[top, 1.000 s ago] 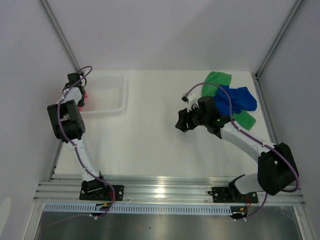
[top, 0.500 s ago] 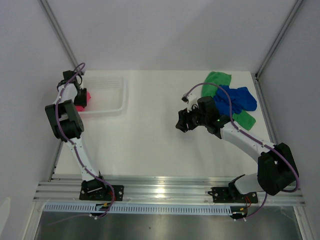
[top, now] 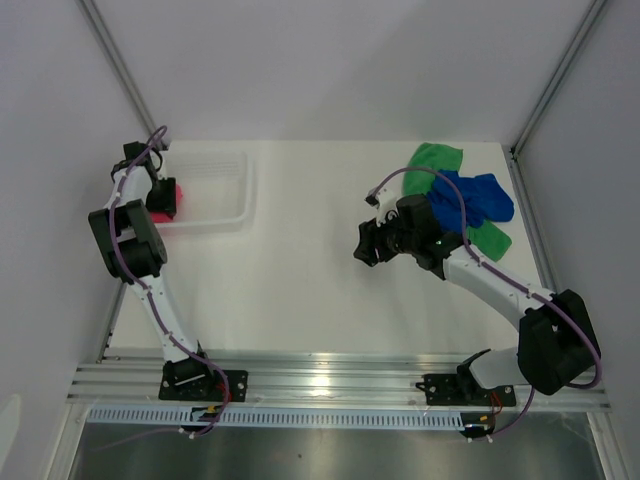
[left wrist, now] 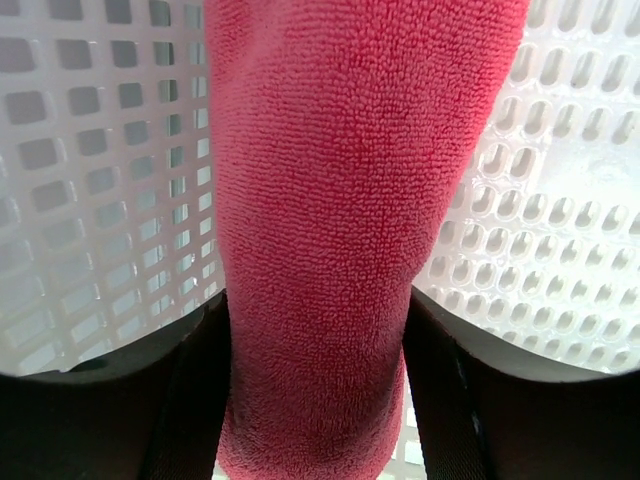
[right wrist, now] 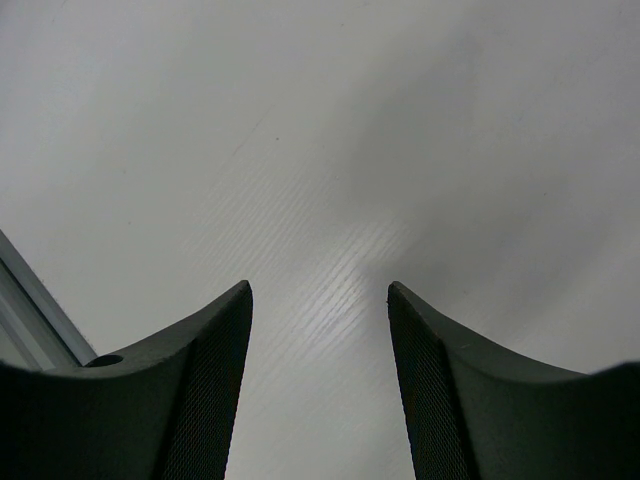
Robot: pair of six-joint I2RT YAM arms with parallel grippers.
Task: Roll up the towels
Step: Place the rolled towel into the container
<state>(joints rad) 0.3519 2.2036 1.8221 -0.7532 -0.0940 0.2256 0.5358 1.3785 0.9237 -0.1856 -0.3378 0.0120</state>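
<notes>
Inside the basket (top: 215, 165), the left gripper (left wrist: 315, 300) touched the pink towel (left wrist: 350, 180) on both sides; whether it pinched, I could not tell; the cloth could cling and unroll. Right of the basket, the right gripper (right wrist: 320, 300) gaped; farther right, the blue towel (top: 480, 198) overlapped the green towel (top: 435, 158).

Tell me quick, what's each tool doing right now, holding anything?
Left tool: around the pink towel; gripping or loose, cannot tell.
Right tool: open, empty.
</notes>
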